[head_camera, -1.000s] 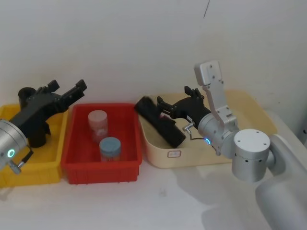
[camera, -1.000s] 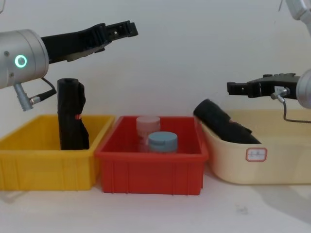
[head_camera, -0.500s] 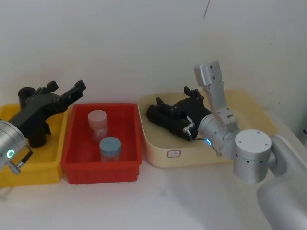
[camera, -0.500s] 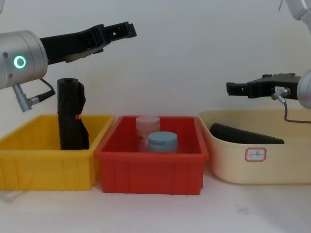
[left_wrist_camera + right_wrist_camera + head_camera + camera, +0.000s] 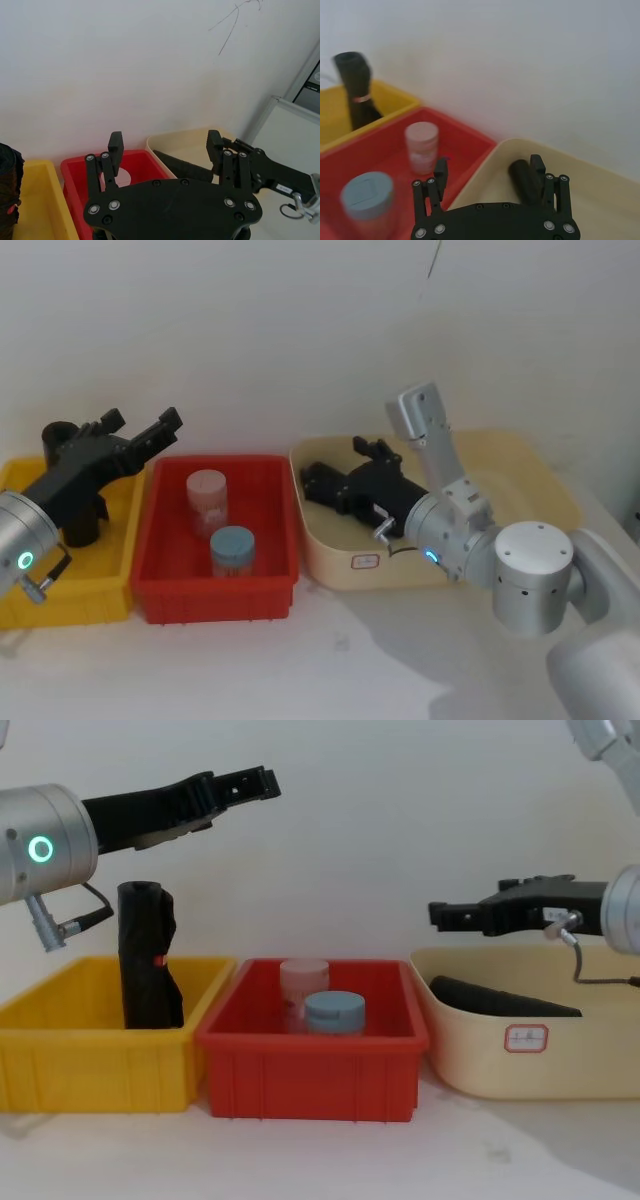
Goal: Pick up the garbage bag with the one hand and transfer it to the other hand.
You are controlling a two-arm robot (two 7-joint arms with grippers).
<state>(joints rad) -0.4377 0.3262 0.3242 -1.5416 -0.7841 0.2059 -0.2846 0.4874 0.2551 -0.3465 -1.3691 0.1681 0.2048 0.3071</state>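
Presently left claw [image 5: 140,425] spread wide, upright garbage bag [image 5: 148,955] below it (red mark showing); right claw [image 5: 489,167] likewise wide, second roll [image 5: 500,997] lying beneath.

Garbage bag [image 5: 148,960] stands in the left bin [image 5: 90,1060], two jars [image 5: 334,1010] in the middle bin [image 5: 310,1075], second roll [image 5: 505,999] lies in the right bin [image 5: 470,1065].

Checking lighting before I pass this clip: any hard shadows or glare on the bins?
Head view: soft shadow on the table below the right arm, before the cream bin; no glare on the bins. Chest view: the green ring behind the left gripper glows; the garbage bag in the yellow bin is well lit; the right gripper hangs over the cream bin.
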